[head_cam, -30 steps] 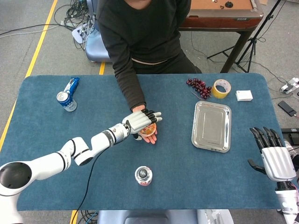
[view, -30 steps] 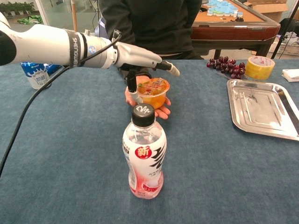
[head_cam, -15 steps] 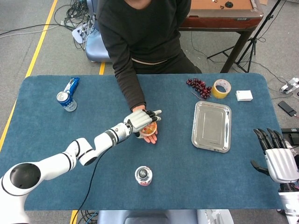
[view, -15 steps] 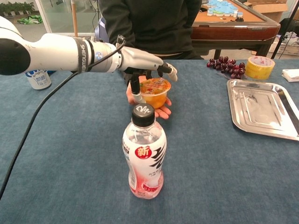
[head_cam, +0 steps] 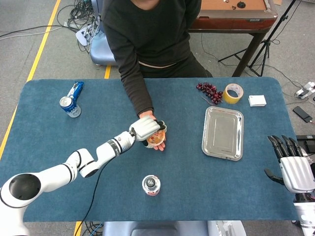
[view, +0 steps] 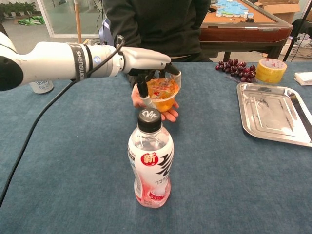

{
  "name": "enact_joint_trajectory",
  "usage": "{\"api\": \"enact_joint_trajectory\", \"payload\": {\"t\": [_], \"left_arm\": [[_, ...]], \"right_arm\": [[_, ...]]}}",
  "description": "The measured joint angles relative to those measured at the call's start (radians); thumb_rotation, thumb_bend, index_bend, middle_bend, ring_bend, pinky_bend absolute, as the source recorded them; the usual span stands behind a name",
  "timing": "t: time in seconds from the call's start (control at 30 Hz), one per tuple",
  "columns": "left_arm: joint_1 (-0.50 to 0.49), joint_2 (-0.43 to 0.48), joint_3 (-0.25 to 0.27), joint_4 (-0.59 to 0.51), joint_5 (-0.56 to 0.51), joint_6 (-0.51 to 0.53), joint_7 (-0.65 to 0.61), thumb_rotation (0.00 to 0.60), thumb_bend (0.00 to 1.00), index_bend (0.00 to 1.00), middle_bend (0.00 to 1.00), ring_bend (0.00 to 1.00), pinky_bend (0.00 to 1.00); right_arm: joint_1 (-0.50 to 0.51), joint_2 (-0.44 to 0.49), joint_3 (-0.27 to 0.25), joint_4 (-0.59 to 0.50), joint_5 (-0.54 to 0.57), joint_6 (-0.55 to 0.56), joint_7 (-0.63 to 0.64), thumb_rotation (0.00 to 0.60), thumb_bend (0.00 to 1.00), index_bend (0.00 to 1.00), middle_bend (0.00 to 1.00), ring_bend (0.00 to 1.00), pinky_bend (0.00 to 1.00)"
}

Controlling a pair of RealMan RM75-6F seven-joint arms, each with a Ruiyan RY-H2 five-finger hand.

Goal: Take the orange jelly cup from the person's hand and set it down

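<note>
Your left hand (view: 146, 61) had its fingers (view: 142, 90) clamped on the orange plastic jelly cup (view: 163, 94) over the person's palm (view: 168, 115); its tilt risked slipping. Your right hand (head_cam: 294, 167) hung spread.

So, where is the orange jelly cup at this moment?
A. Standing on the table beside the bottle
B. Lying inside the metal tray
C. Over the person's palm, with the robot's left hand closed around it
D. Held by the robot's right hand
C: in the chest view the left hand wraps its fingers around the orange jelly cup just above the person's hand; the right hand is far off, holding nothing.
</note>
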Motion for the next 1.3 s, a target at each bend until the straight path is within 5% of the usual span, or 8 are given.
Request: {"api": "enact_joint_trajectory", "payload": {"t": [0.43,0.9,1.0,1.13,1.3], "left_arm": [[0.159,0.238,0.054,-0.194,-0.011,0.135,0.042,0.600,0.17,0.39,0.28,0.40,0.56],[0.236,0.150,0.104,-0.127,-0.101,0.073,0.189,0.600,0.17,0.35,0.28,0.38,0.55],[0.241,0.113,0.108,-0.082,-0.110,0.063,0.240,0.600,0.17,0.27,0.21,0.28,0.50],[0.250,0.091,0.098,-0.061,-0.155,0.044,0.282,0.600,0.17,0.02,0.02,0.06,0.36],[0.260,0.114,0.072,-0.120,-0.216,0.026,0.310,0.600,0.17,0.00,0.00,0.00,0.26]], "right_arm": [[0.006,-0.002,0.000,-0.001,-0.016,0.000,-0.001,0.600,0.15,0.05,0.11,0.00,0.08],[0.006,0.004,-0.004,-0.020,-0.024,0.001,-0.021,0.600,0.15,0.05,0.10,0.00,0.08],[0.000,0.007,-0.006,-0.022,-0.023,0.008,-0.021,0.600,0.15,0.05,0.10,0.00,0.08],[-0.009,0.013,-0.007,-0.025,-0.018,0.018,-0.020,0.600,0.15,0.05,0.10,0.00,0.08],[-0.009,0.013,-0.005,-0.026,-0.018,0.018,-0.019,0.600,0.15,0.05,0.10,0.00,0.08]]}}
